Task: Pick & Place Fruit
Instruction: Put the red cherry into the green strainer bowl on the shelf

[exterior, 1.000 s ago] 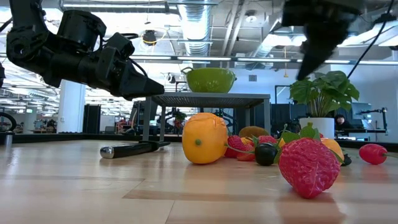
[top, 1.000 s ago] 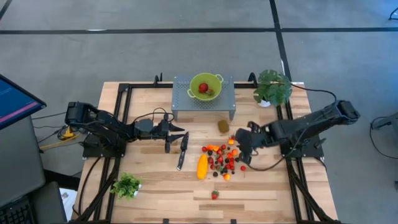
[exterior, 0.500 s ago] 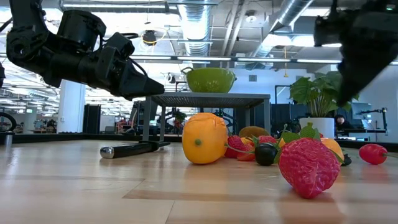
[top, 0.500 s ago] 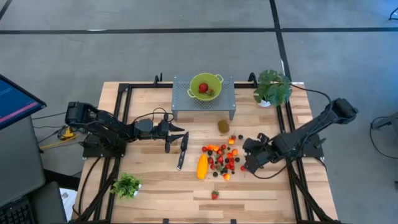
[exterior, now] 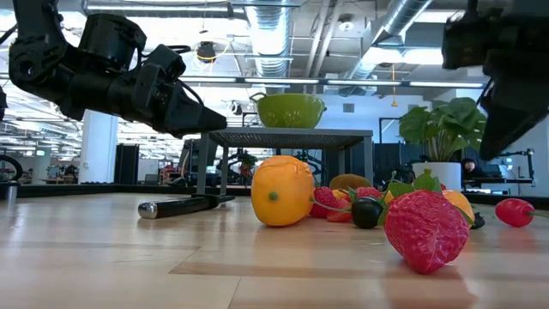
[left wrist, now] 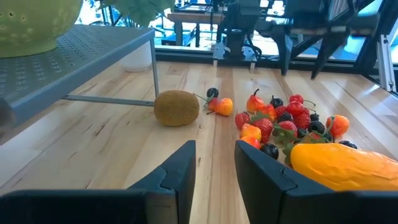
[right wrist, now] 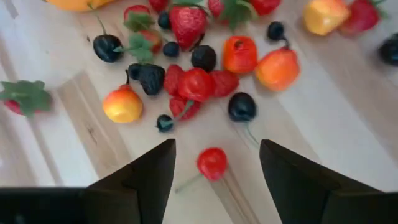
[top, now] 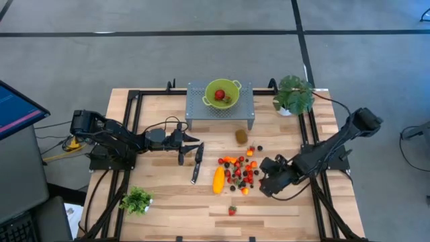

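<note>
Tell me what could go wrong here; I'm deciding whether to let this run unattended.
The right claw hangs open over a small red cherry lying apart from the fruit pile; being round, it may roll away as the fingers close. Its stem could get pinched instead. The left claw waits near the knife and might nudge it.

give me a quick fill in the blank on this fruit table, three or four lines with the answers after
1. The green colander sits on top of the grey perforated ____.
2. The right pincer hangs open above a small ____ cherry.
3. The brown kiwi lies apart from the fruit pile, on the side nearer the ____.
4. The black-handled knife lies beside the ____ pincer.

Missing words: stand; red; stand; left
</note>
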Robot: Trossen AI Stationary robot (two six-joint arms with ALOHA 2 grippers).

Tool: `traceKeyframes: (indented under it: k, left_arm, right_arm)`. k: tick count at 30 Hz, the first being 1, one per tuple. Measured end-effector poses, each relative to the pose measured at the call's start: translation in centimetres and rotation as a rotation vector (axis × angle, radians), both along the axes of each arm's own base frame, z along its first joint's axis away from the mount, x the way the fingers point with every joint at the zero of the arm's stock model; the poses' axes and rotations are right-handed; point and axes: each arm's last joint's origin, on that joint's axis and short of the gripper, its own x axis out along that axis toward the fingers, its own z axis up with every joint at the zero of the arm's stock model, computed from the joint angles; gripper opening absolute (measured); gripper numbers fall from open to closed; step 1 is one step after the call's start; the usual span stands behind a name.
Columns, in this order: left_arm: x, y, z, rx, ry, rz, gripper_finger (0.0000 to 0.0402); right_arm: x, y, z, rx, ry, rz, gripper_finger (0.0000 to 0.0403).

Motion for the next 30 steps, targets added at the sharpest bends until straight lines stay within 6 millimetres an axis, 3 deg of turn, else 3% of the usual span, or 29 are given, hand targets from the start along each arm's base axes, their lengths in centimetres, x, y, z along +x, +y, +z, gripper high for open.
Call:
traceKeyframes:
  k: [6, 15, 23, 30]
  left_arm:
    - [0.0, 0.0, 0.0, 0.0, -0.001, 0.0, 0.0106]
    - [0.0, 0.0, 0.1, 0.0, -0.006, -0.001, 0.0106]
    - [0.0, 0.0, 0.1, 0.001, -0.01, -0.002, 0.0106]
    - [0.0, 0.0, 0.1, 0.0, -0.013, -0.005, 0.0106]
  right_arm:
    - [0.7, 0.6, -2.6, 0.006, 0.115, -0.001, 0.0224]
    - [1.2, 0.9, -4.9, -0.03, 0.179, -0.029, 0.0223]
    - [1.3, 0.9, -5.4, -0.052, 0.194, -0.031, 0.0213]
    - [1.0, 0.8, -4.7, -0.005, 0.194, -0.023, 0.0169]
